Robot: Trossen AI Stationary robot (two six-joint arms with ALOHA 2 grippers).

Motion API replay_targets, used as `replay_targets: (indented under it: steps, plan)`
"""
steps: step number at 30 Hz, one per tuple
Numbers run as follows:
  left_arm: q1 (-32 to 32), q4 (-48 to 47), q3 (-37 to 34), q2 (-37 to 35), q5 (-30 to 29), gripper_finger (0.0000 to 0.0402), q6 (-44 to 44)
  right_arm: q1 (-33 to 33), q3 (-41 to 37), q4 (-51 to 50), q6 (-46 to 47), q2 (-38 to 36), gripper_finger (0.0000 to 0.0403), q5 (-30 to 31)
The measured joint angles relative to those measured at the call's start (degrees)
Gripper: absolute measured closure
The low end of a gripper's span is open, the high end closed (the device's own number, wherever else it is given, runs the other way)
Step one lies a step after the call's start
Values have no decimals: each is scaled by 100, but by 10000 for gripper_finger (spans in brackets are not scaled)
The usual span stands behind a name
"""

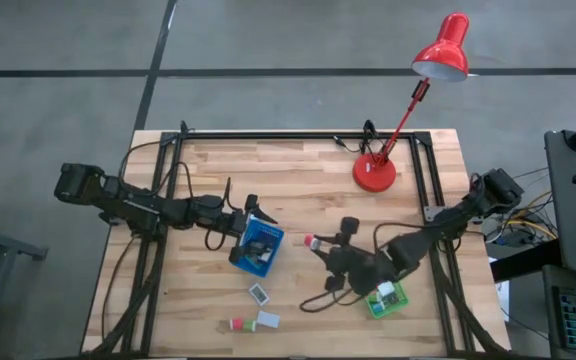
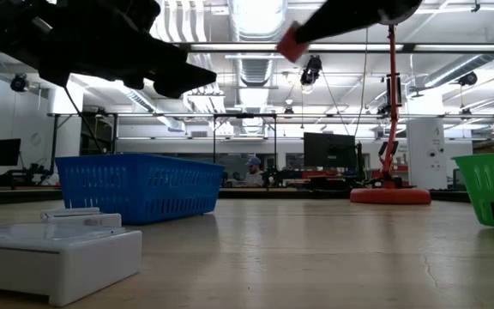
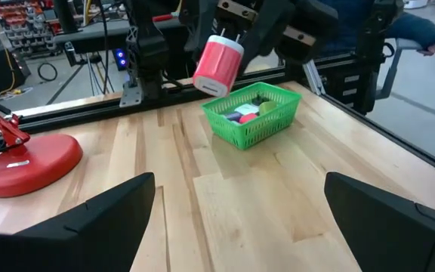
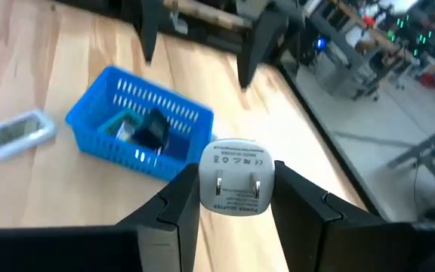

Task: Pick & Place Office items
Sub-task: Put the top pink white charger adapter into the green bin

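Note:
My right gripper [image 1: 314, 243] hangs over the table's middle, between the two trays, shut on a small red block with a white pronged end [image 4: 236, 185], also seen as the red block [image 3: 217, 64]. My left gripper [image 3: 240, 219] stands open with nothing between its fingers, above the blue tray [image 1: 259, 246]. The blue tray [image 4: 138, 128] holds a few dark and blue office items. Red, green and dark items lie in the green tray [image 3: 251, 113]. Loose items rest flat on the wood: a white one [image 1: 259, 293], another white one [image 1: 267, 320] and a red one [image 1: 236, 324]. My right gripper pinches the red block between its two fingers [image 4: 183, 204], on two opposite sides near its white pronged end [image 4: 202, 185]. The pronged face looks back at the wrist. The block is lifted clear of the table, tilted, its red body [image 3: 211, 66] pointing away from the gripper.
A red desk lamp stands on its round base [image 1: 375, 173] at the far right of the table. A black metal frame [image 1: 298, 135] runs along the far edge and both sides. Bare wood lies between the trays and near the front edge.

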Motion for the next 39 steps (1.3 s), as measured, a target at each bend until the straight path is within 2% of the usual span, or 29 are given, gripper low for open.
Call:
replay_targets:
  steps: [10,16,26,39]
  plan:
    - [0,-86,0,0,-4,12,43,611,0,-2103,2345,-327,280,65]
    - [1,-183,0,0,-17,12,64,797,137,-3035,3265,-338,280,-376]
    - [2,-295,0,0,-42,12,80,984,648,-4552,4352,-336,280,-1386]
    - [2,-366,0,2,-57,12,76,1024,440,-4803,5121,-325,280,-3317]
